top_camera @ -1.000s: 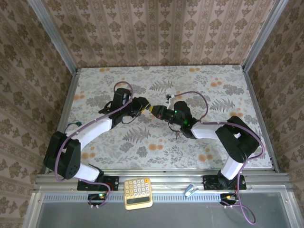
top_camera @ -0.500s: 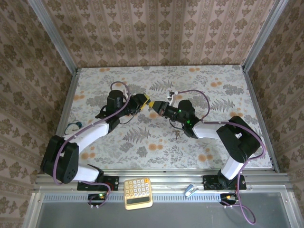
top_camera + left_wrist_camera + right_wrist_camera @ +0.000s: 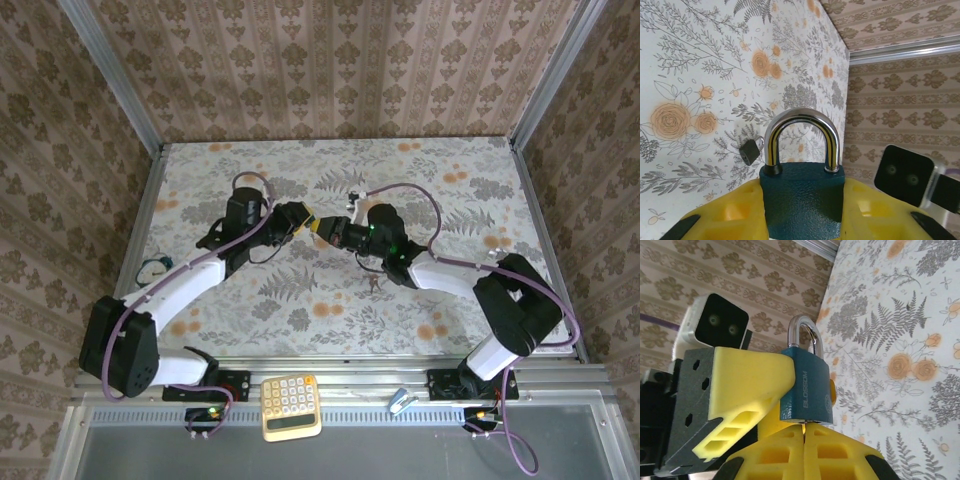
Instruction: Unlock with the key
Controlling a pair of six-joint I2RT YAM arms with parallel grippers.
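Right jaws meet under padlock (image 3: 807, 390); whatever they pinch is hidden.

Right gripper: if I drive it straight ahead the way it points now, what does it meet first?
The bottom face of the small blue padlock with a metal shackle, held by the left gripper. It sits right at the tips of the shut right gripper, seemingly touching, though depth is unclear.
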